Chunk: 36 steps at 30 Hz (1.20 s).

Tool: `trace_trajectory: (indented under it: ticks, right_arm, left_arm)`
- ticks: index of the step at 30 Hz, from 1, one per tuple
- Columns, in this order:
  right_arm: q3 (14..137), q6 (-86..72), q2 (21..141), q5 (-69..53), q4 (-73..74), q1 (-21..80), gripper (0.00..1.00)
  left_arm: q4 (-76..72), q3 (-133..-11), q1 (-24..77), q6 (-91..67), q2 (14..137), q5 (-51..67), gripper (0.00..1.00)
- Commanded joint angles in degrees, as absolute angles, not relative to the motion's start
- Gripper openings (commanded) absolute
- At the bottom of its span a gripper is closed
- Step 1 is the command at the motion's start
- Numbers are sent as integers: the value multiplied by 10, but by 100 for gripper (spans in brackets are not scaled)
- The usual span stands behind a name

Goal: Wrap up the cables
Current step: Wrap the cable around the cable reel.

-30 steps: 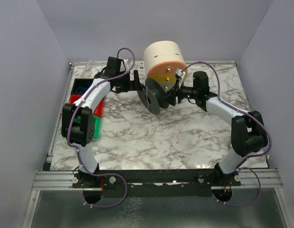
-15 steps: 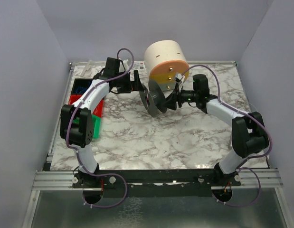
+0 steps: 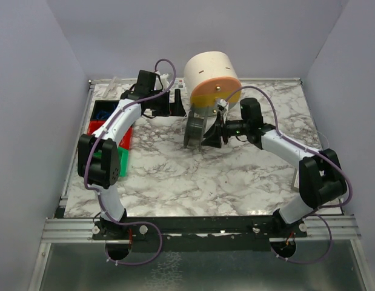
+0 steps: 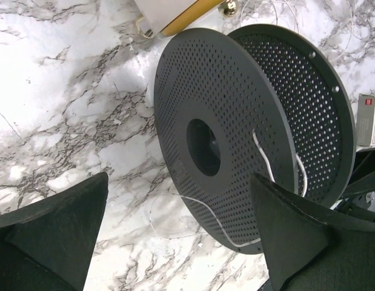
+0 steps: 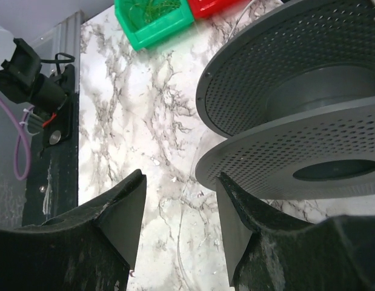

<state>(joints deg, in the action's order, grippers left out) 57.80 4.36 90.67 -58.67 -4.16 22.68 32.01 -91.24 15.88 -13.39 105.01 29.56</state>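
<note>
Dark grey perforated spool [image 3: 194,130] stands on edge on the white marble-pattern desk [image 3: 175,176], back-centre. It sits just in front of a cream cylinder with an orange end face [image 3: 208,70]. Right pincer [image 3: 212,134] is hard against the spool's right side; can't read the grip from here. Left pincer [image 3: 177,102] is near the spool's left, apart from it, fingers spread. Black plastic bin [image 3: 104,113], red plastic bin [image 3: 95,127] and green plastic bin [image 3: 124,162] line the desk's left edge, partly under the left arm.
</note>
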Motion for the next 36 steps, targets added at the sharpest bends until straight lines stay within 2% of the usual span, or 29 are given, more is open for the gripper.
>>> trace_trajectory:
  ticks: [1,10,26,36]
  right_arm:
    - [580,72,880,-545,-4,226,54]
    - [590,55,863,-445,-27,226,55]
    - [612,42,916,-413,-37,256,55]
    - [610,51,922,-396,-37,256,55]
  left_arm:
    - [336,-923,163,-115,1047,308,99]
    - [396,-916,163,-54,1039,340,99]
    - [469,-905,163,13,1005,381,99]
    - [483,-891,162,69,998,467,99]
